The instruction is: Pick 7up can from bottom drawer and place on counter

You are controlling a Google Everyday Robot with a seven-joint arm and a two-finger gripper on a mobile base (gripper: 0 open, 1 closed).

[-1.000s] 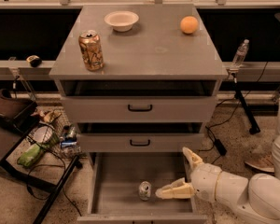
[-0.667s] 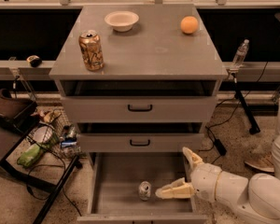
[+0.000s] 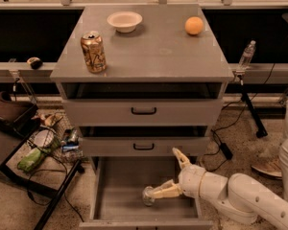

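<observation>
The 7up can (image 3: 147, 196), small and silvery, stands on the floor of the pulled-out bottom drawer (image 3: 116, 190), near its middle. My gripper (image 3: 163, 172) is open, reaching into the drawer from the right. Its lower finger (image 3: 164, 190) points left and its tip is at the can's right side. The upper finger (image 3: 179, 156) points up towards the middle drawer front. The counter (image 3: 149, 47) is the cabinet's flat grey top.
On the counter stand a gold and brown can (image 3: 93, 51) at the front left, a white bowl (image 3: 125, 21) at the back and an orange (image 3: 194, 26) at the back right. The two upper drawers are closed. Clutter and cables lie on the floor at left.
My gripper has moved a little to the left, bringing the lower finger up against the can. The can has not moved.
</observation>
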